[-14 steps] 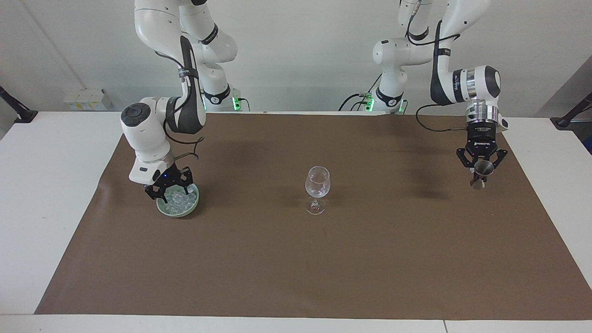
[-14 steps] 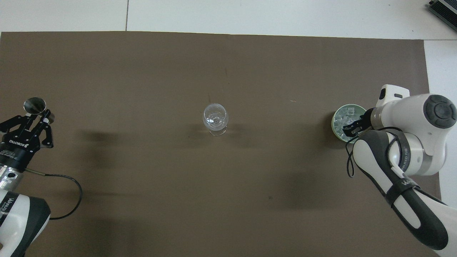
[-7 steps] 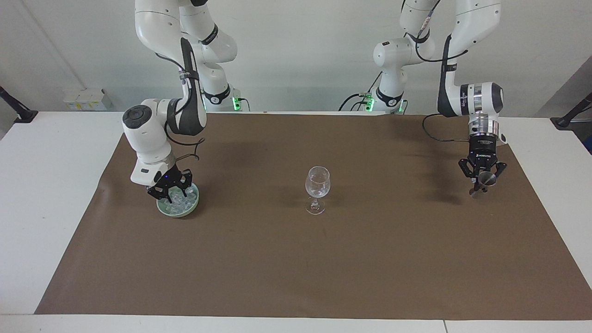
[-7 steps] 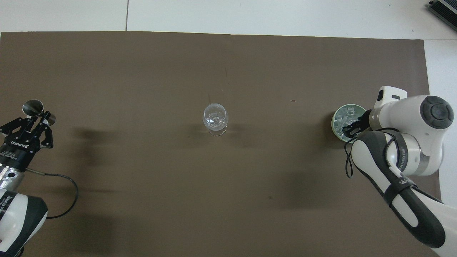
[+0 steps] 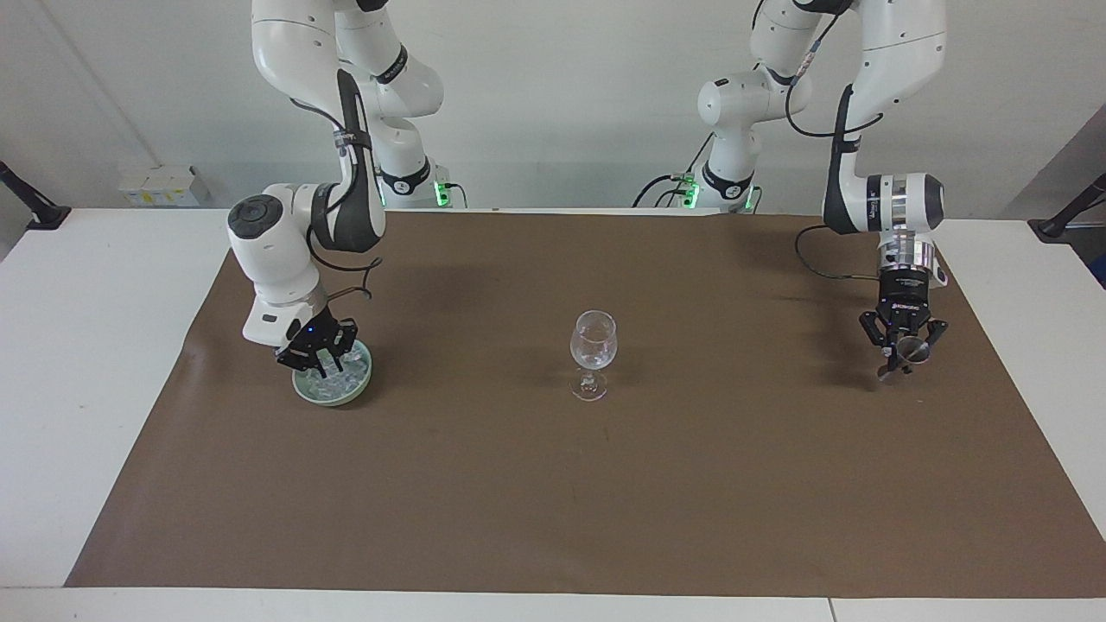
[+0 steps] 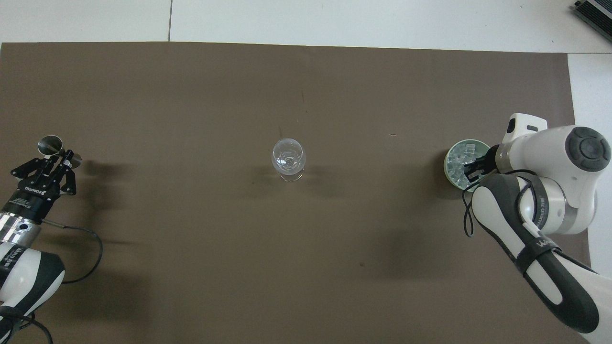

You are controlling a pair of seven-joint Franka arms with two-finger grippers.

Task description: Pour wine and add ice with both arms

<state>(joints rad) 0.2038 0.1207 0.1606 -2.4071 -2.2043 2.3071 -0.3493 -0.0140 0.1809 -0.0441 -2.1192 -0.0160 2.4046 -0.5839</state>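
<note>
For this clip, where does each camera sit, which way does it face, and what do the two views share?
Facing view: high across the table, facing the robots; shows both whole arms, right claw in the ice bowl, left claw around a metal cup.
Overhead view: high above the robots' end, looking steeply down; shows only forearms and claws.
Shared: the wine glass, ice bowl, metal cup and brown mat, half a turn apart.

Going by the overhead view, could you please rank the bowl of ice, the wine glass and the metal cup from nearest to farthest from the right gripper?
1. Bowl of ice: the right gripper is down in it, at the right arm's end.
2. Wine glass: mid-table.
3. Metal cup: at the left arm's end, held by the left gripper.
</note>
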